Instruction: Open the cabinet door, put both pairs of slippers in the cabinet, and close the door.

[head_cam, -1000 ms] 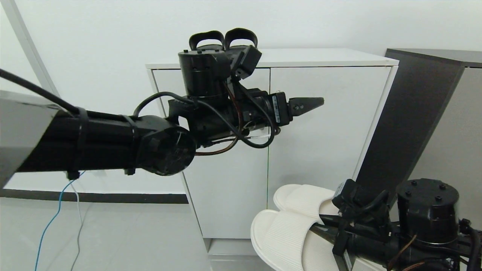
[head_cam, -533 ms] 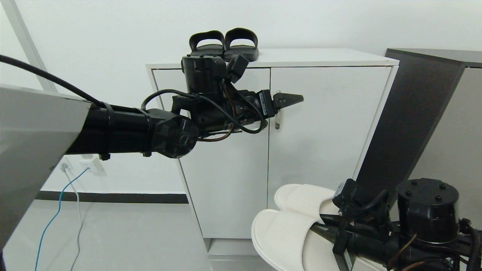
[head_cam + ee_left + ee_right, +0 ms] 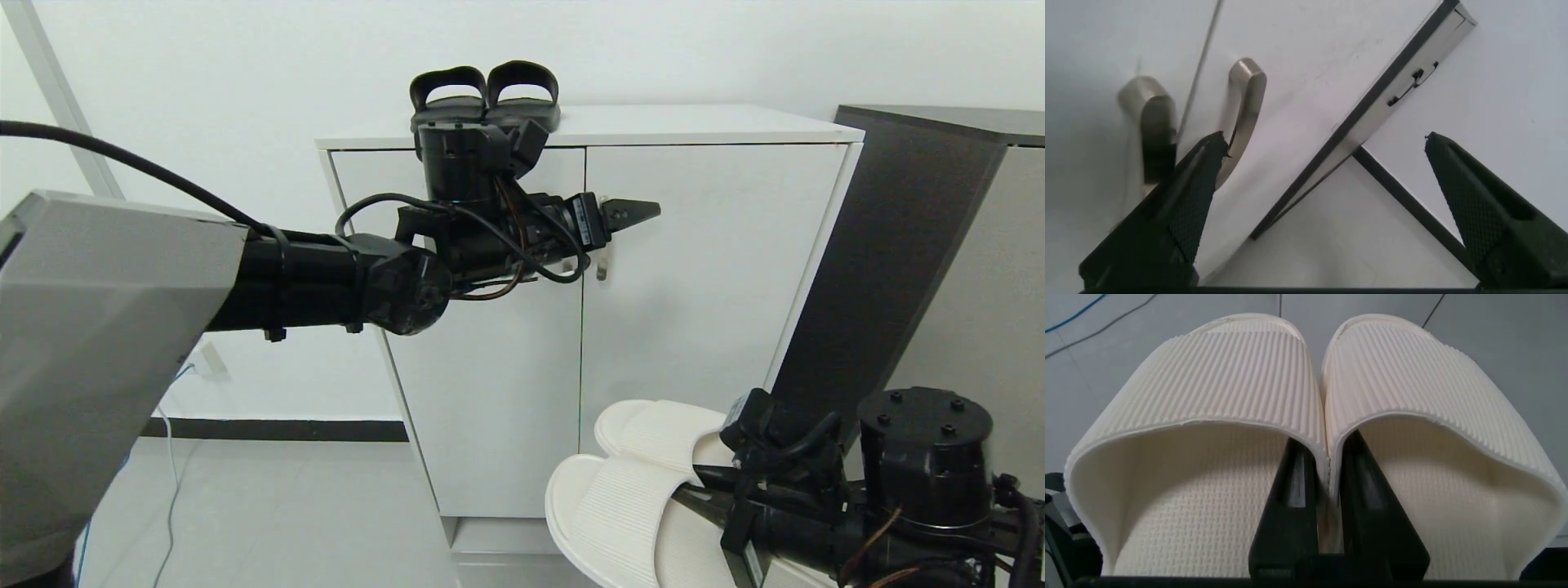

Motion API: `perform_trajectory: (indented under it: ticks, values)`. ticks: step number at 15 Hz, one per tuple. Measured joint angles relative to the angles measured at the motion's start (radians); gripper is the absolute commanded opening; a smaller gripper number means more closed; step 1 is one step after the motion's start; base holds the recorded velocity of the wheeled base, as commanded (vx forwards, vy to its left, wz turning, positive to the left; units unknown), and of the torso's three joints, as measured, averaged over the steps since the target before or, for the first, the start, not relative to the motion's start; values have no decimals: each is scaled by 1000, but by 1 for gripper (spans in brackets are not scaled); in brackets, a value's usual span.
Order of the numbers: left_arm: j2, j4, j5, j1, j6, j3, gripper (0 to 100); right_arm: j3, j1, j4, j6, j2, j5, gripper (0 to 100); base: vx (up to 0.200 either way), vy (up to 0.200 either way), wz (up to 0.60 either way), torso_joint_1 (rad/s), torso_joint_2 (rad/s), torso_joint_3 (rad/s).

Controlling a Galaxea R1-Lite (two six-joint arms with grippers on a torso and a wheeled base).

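Note:
The white cabinet (image 3: 702, 269) stands with both doors closed; two metal handles (image 3: 602, 263) sit by the seam between them. A pair of black slippers (image 3: 486, 90) rests on the cabinet top. My left gripper (image 3: 633, 214) hovers open in front of the doors, level with the top of the handles. In the left wrist view the left gripper (image 3: 1324, 143) has one fingertip beside the nearer handle (image 3: 1245, 102), apart from it. Low in front of the right door, my right gripper (image 3: 1325, 457) is shut on a pair of white slippers (image 3: 629, 490), pinching their touching inner walls (image 3: 1325, 433).
A tall dark grey unit (image 3: 890, 245) stands against the cabinet's right side. A white wall runs behind, with a black baseboard (image 3: 269, 429) and a cable (image 3: 171, 498) on the floor at the left. Open floor lies before the left door.
My left arm has stretched forward toward the cabinet, bringing its gripper from in front of the right door back to the handles. The right arm and white slippers stayed put.

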Motion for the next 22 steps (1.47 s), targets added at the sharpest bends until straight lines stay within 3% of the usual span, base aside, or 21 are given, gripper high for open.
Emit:
perform_trajectory:
  ticks: [3, 4, 9, 12, 17, 22]
  values:
    - [25, 10, 1, 0, 0, -36, 100, 1, 0, 1, -1, 1, 0, 0, 0, 0, 0, 0, 0, 0]
    - [30, 10, 2, -1, 0, -43, 0, 1, 0, 0, 0, 2, 0, 0, 0, 0, 0, 0, 0, 0]
    - [41, 8, 22, -1, 0, -37, 0, 18, 0, 2, 0, -1, 21, 0, 0, 0, 0, 0, 0, 0]
    - [30, -6, 39, -3, 2, -4, 0, 42, 5, 3, -4, -10, 110, 0, 0, 0, 0, 0, 0, 0]
    - [-49, -92, 33, -21, 2, 173, 0, 54, 19, 3, -3, -16, 157, 0, 0, 0, 0, 0, 0, 0]
    - [-168, -119, 33, -58, 3, 325, 0, 59, 27, 3, -3, -13, 161, 0, 0, 0, 0, 0, 0, 0]
